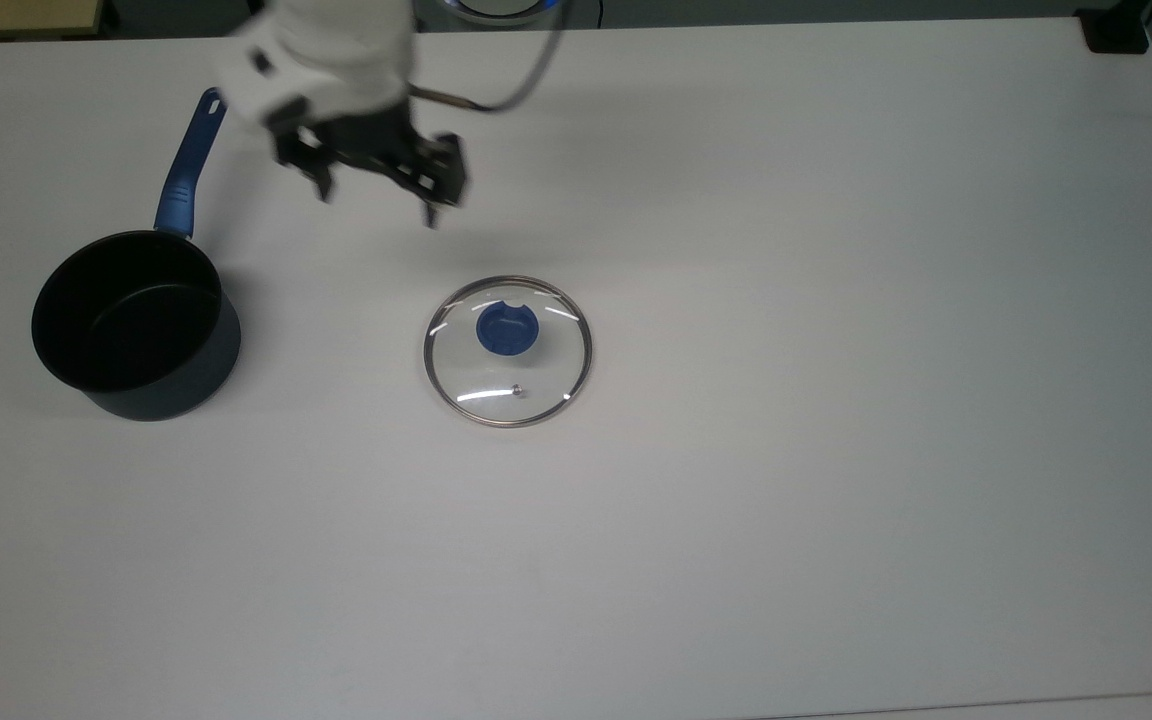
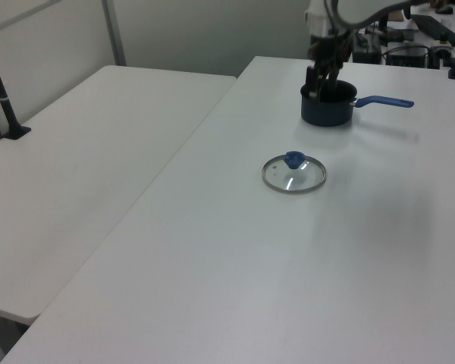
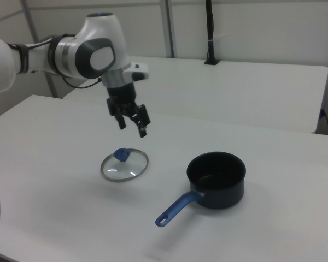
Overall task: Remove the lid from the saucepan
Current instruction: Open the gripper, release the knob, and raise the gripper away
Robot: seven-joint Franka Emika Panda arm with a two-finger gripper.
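Lying flat on the white table (image 1: 836,450), knob up — the lid (image 1: 507,351), well apart from the saucepan (image 1: 136,325) and no longer covering anything. Sitting uncovered toward the top view's left, black inside showing, long blue handle (image 1: 190,165) pointing toward the top view's top edge. Hanging in the air above the table between pot handle and lid, the gripper (image 1: 373,200) — fingers spread wide, holding nothing, clear of both. In the right view, hovering above and just behind the lid (image 3: 124,165), with the saucepan (image 3: 216,179) off toward the right view's right.

Judging from this layout: removal step looking complete, release done, arm apparently clearing the work area. Calling for little next — probably parking the arm away from lid and pot, avoiding any sweep low enough to clip the handle or nudge the glass.
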